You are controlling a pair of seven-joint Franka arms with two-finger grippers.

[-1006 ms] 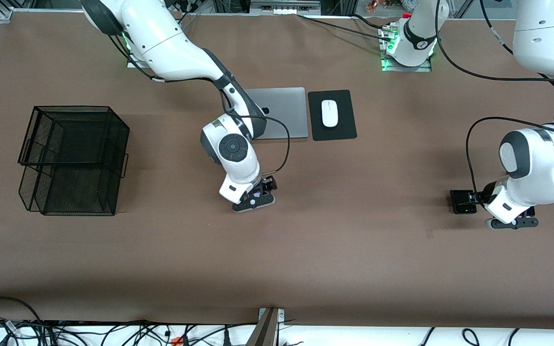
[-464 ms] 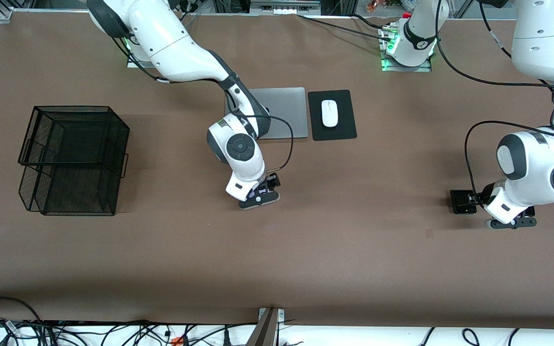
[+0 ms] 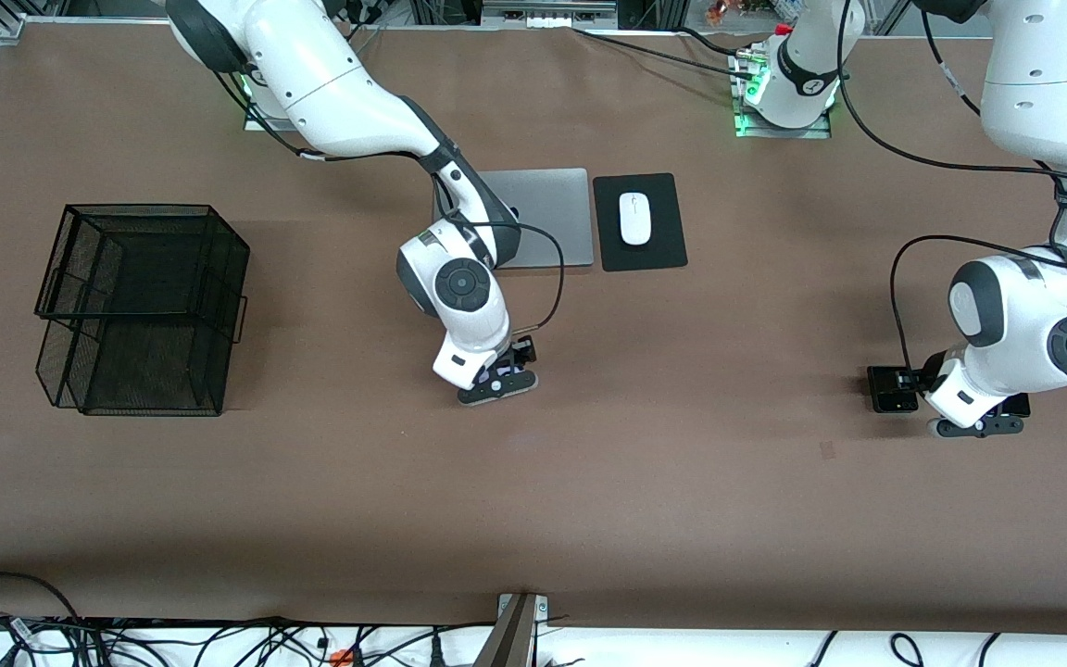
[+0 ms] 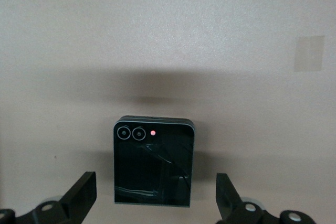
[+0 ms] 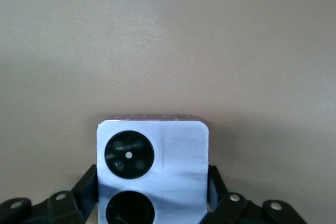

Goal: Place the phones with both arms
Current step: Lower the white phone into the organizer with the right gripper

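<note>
Phones are only at the pickup stage on the brown table [image 3: 682, 482]. Near the table's middle, the right gripper [image 3: 496, 382] is down at the surface with its fingers [image 5: 90, 188] pressed against both sides of the small white-lilac phone [image 5: 153, 174], clamped on it; whether the phone has left the table cannot be told. Toward the left arm's end, near that edge of the table, the left gripper [image 4: 155, 203] hangs low over the small black phone [image 4: 153, 161], its fingers wide apart on either side and not touching it, so that phone still lies flat on the table. A black wire basket [image 3: 140, 310] stands toward the right arm's end, well apart from both phones. A closed grey laptop [image 3: 547, 218] and a white mouse [image 3: 633, 219] on a black pad [image 3: 639, 222] sit nearer the arms' bases. By the look of it, one phone is gripped, one awaits a grip, and no phone has been placed yet.
</note>
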